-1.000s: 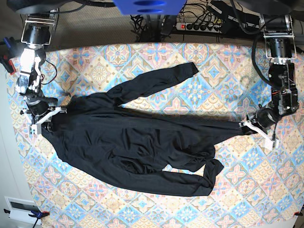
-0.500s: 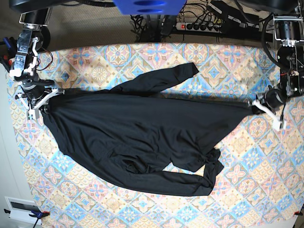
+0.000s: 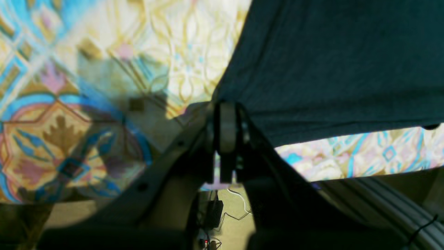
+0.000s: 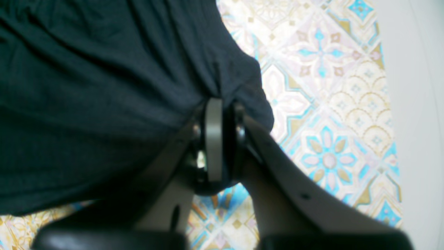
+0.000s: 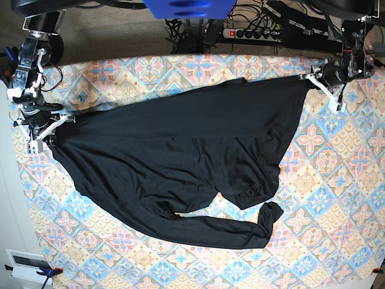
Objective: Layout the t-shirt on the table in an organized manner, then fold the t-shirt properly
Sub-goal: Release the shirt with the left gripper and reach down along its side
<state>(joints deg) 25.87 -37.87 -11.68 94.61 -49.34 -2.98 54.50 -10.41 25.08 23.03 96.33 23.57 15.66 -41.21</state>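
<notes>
- My left gripper point(image 5: 314, 81) is pinched tight on one corner of the black t-shirt point(image 5: 174, 156), near the far right corner of the table point(image 5: 337, 198) in the base view.
- My right gripper point(image 5: 47, 131) is pinched tight on the other end of the t-shirt, by the table's left edge.
- The t-shirt hangs stretched between my two grippers, and its top edge runs almost straight from one to the other.
- The rest of the t-shirt spreads over the middle of the table, with one long sleeve point(image 5: 228, 232) lying along the near side and bent up at its end.
- My left wrist view shows the left gripper point(image 3: 227, 118) up close, with its jaws together on the edge of the t-shirt point(image 3: 333, 66), and the cloth lifted off the table point(image 3: 55, 114). Under the raised edge I see the table's far rim and some wires point(image 3: 239, 208) on the floor.
- My right wrist view shows the right gripper point(image 4: 218, 114) with a bunch of the t-shirt point(image 4: 86, 86) squeezed in it, and the table point(image 4: 326, 104) beside it.
- Only the base view shows the whole t-shirt and both arms.
- Behind the table are a power strip point(image 5: 252, 33) and a blue thing point(image 5: 186, 8).
- Nothing lies on the t-shirt.
</notes>
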